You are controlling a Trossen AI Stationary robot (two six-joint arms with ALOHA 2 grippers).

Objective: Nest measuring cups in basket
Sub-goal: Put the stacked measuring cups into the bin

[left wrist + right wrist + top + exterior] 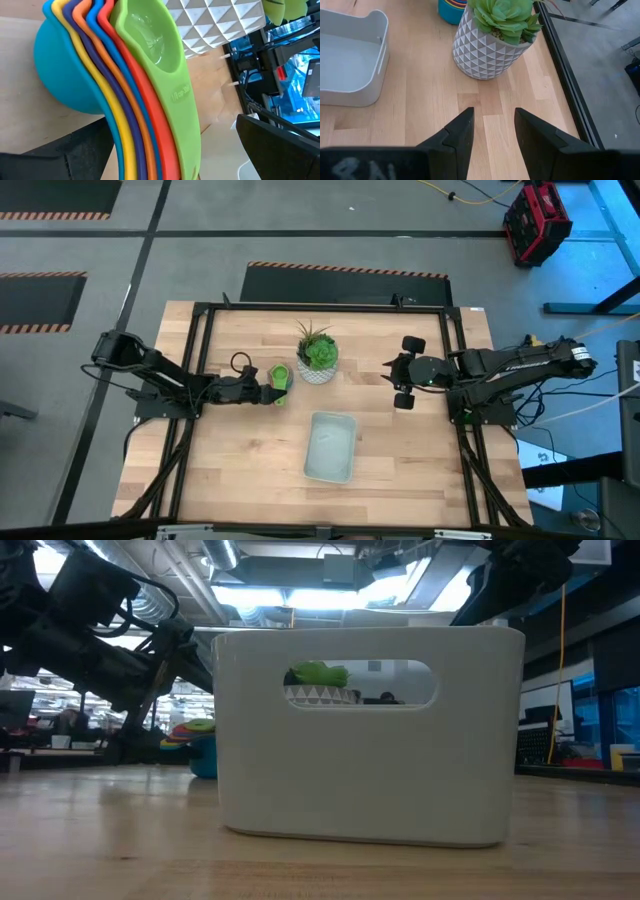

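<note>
The basket (pixel 330 447) sits empty on the table (pixel 240 480), and everything else is placed from it. Just beyond its far end stands the white pot (pixel 318 370) with the green plant (pixel 319 352). Left of that pot, beyond the basket's far-left corner, the measuring cups (pixel 279 384) already stand nested in one stack, green on top, teal bowl outermost. The left gripper (pixel 262 391) has its fingers spread wide around the stacked handles, not yet pinching. The right gripper (pixel 400 372) waits beyond the basket's far-right corner, fingers partly apart, holding nothing. The cups look light, stiff, smooth plastic, likely slippery; squeezing the bundled handles together should lift the whole stack.
</note>
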